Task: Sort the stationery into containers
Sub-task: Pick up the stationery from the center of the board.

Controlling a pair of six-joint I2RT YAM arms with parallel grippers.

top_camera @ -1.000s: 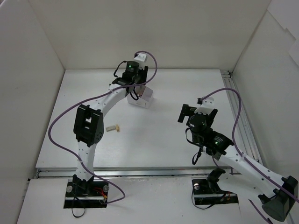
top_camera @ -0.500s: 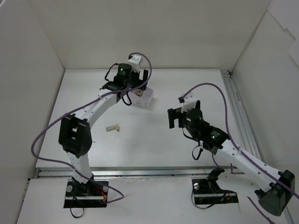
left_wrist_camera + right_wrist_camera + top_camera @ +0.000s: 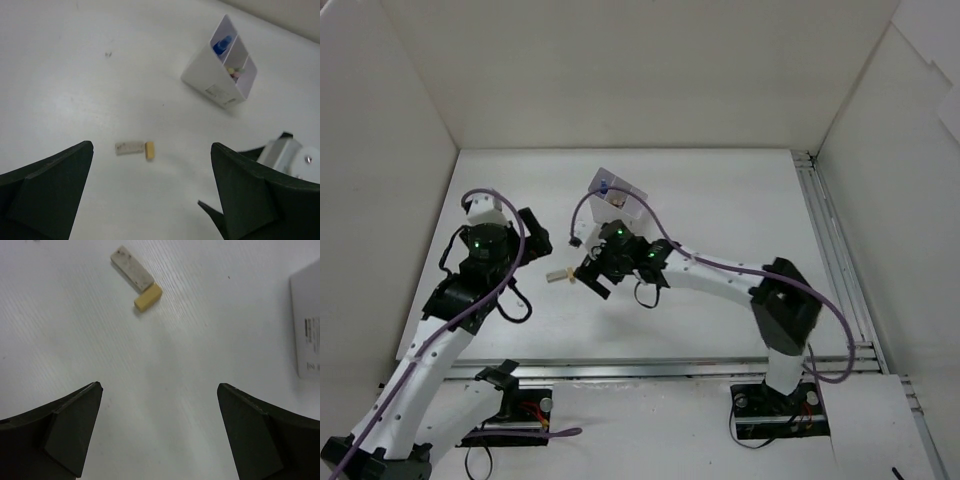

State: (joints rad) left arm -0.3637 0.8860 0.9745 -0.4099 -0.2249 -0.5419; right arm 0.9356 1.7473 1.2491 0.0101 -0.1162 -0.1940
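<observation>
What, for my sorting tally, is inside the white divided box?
A blue-labelled tube shows in the end compartment of the box, yellow-green and pink tips in the next. Its walls hide anything deeper.

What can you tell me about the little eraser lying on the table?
The eraser is a short flat block: a longer whitish-grey part, faintly speckled, with a tan end. Whether that is a sleeve or a second piece I cannot tell. It lies flat on the white table, apart from the compartment box, on its near side. Nothing touches it; the right gripper hangs open close by.
</observation>
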